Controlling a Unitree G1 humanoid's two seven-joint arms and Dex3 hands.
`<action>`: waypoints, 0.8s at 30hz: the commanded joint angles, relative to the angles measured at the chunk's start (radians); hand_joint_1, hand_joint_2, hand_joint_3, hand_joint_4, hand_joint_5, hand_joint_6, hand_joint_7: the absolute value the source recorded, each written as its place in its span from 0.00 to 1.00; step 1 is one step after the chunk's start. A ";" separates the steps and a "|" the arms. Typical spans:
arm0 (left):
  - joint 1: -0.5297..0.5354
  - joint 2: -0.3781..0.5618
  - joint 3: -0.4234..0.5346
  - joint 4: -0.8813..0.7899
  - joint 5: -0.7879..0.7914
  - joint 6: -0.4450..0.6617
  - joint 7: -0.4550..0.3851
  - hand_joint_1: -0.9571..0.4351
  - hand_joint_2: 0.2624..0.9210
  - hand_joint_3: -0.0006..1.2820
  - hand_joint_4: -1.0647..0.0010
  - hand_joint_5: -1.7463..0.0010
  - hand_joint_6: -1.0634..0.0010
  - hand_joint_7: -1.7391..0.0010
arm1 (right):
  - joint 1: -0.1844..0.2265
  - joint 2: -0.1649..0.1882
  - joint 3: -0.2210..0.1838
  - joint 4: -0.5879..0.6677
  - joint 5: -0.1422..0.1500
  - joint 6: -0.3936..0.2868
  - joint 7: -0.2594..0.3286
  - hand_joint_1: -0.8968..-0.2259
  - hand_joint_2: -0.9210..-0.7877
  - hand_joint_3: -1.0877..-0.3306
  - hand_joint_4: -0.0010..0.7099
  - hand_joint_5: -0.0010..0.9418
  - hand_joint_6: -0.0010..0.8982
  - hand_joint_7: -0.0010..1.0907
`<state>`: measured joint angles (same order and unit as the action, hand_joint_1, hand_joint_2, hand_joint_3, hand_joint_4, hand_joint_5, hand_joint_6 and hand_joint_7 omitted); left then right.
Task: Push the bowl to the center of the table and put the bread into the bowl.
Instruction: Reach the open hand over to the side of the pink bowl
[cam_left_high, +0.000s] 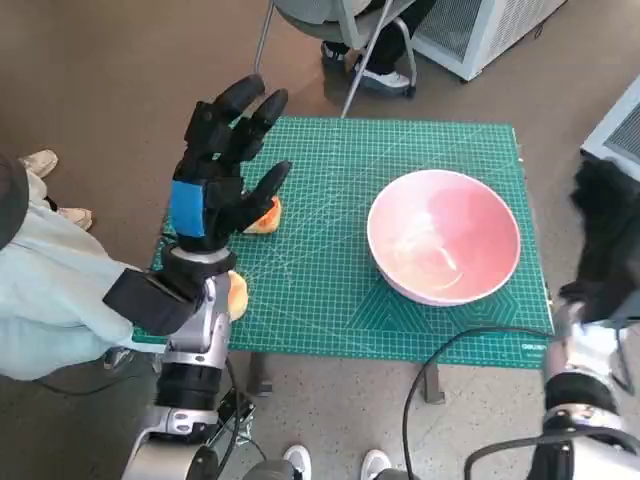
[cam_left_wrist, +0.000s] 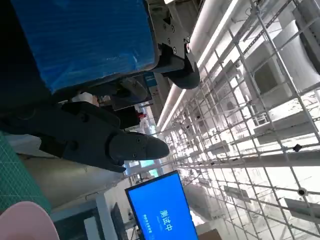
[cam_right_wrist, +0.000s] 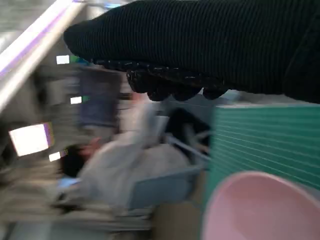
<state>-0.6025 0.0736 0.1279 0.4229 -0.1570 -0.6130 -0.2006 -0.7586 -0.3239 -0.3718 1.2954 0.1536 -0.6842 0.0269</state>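
Note:
A wide pink bowl (cam_left_high: 443, 235) stands on the right half of the green cutting mat (cam_left_high: 340, 310); its rim also shows in the left wrist view (cam_left_wrist: 22, 222) and the right wrist view (cam_right_wrist: 260, 210). An orange piece of bread (cam_left_high: 264, 217) lies at the mat's left, partly hidden by my left hand (cam_left_high: 222, 165). That hand is raised above it with its fingers (cam_left_wrist: 125, 145) spread, holding nothing. A second orange piece (cam_left_high: 237, 293) lies near the mat's front left, beside my forearm. My gloved right hand (cam_left_high: 603, 240), blurred, hangs off the table's right edge, apart from the bowl and holding nothing.
The table is small, and the mat reaches its edges. A chair and a person's feet (cam_left_high: 375, 70) are beyond the far edge, and a seated person (cam_right_wrist: 130, 160) shows blurred in the right wrist view. White cabinets (cam_left_high: 480, 30) stand at the far right. A black cable (cam_left_high: 440, 370) loops below the front edge.

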 joint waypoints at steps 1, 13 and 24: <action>0.007 0.022 0.002 0.000 0.007 0.005 -0.006 0.46 1.00 0.18 0.49 0.98 0.80 0.77 | 0.026 0.046 -0.019 0.025 0.015 0.066 -0.008 0.60 0.00 0.24 0.41 0.01 0.17 0.47; 0.033 0.055 0.013 -0.027 -0.007 0.019 -0.020 0.45 1.00 0.20 0.49 0.99 0.78 0.84 | -0.022 0.127 -0.126 0.034 0.118 0.183 0.079 0.55 0.00 0.26 0.39 0.00 0.18 0.46; 0.066 0.080 0.030 -0.064 -0.011 0.036 -0.014 0.46 1.00 0.20 0.48 0.99 0.73 0.88 | -0.103 0.193 -0.229 0.041 0.222 0.274 0.102 0.59 0.00 0.25 0.37 0.01 0.21 0.49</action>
<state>-0.5510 0.1431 0.1481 0.3813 -0.1609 -0.5862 -0.2181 -0.8521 -0.1519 -0.5770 1.3182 0.3521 -0.4445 0.1274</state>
